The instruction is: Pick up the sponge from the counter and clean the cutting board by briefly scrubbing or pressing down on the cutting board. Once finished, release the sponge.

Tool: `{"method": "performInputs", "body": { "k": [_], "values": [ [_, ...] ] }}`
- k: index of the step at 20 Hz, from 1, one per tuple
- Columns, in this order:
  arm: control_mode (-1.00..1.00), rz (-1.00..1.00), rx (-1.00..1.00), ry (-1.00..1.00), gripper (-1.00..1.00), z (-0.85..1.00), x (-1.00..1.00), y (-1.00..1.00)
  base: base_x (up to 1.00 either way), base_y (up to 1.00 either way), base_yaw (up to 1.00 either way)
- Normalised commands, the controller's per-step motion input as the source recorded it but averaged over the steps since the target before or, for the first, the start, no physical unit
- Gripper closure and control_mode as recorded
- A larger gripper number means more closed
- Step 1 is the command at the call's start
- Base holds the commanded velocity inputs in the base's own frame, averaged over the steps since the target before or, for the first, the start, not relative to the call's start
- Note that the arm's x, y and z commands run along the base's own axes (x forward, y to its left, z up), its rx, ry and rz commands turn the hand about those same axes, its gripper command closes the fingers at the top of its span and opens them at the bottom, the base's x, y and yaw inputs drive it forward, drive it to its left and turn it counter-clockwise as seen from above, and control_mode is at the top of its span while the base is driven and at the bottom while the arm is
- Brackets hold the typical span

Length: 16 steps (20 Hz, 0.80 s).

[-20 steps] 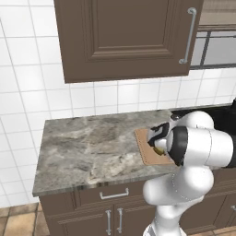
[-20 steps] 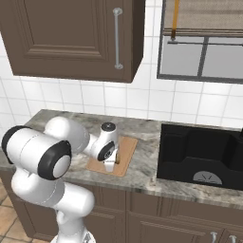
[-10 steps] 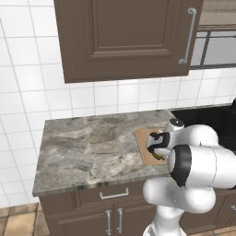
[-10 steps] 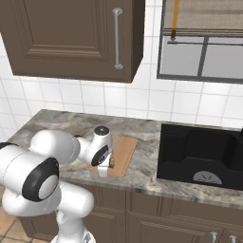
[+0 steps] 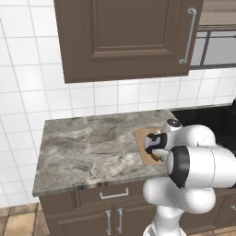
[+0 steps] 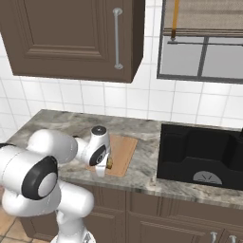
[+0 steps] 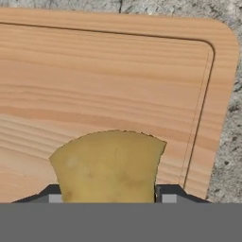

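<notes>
Grey-beige veined counter (image 5: 87, 147) spanning the scene under a brown wall cabinet (image 5: 124, 37) with a silver handle; brown drawers with silver pulls below its thick edge. Seen far more fully in the left base view; cut down to grey slivers along the top and right edges in the hand view (image 7: 227, 142). Black sink (image 6: 201, 154) set into the slab to the right, laid out plainly in the right base view, with a window (image 6: 204, 57) above it.

Light tan cutting board (image 6: 121, 152) flat on the counter near its front edge, left of the sink. Half hidden behind the arm in the left base view (image 5: 144, 143); groove line and rounded corner clear in the hand view (image 7: 118, 80).

Gripper (image 6: 105, 166) low over the board's near part. Sponge (image 7: 108, 172), mustard-yellow and lumpy, pinched between the two dark fingertips (image 7: 170, 193), jaws closed to its width, against the board's wood. A mere yellowish speck under the hand in the right base view (image 6: 109, 164).
</notes>
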Motion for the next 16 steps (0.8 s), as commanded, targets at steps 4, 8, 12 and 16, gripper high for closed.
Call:
{"method": "performInputs", "body": {
  "k": [4, 8, 12, 16],
  "values": [
    [-1.0, 0.0, 0.0, 0.0, 1.0, -0.19, 0.13, 0.0, 0.0, 0.0, 0.0],
    [-1.0, 0.0, 0.0, 0.0, 1.0, -0.14, 0.47, 0.0, 0.0, 0.0, 0.0],
    [-1.0, 0.0, 0.0, 0.0, 1.0, -0.03, 0.54, 0.0, 0.0, 0.0, 0.0],
    [-1.0, 0.0, 0.0, 0.0, 1.0, -0.03, 0.48, 0.0, 0.0, 0.0, 0.0]
  ]
}}
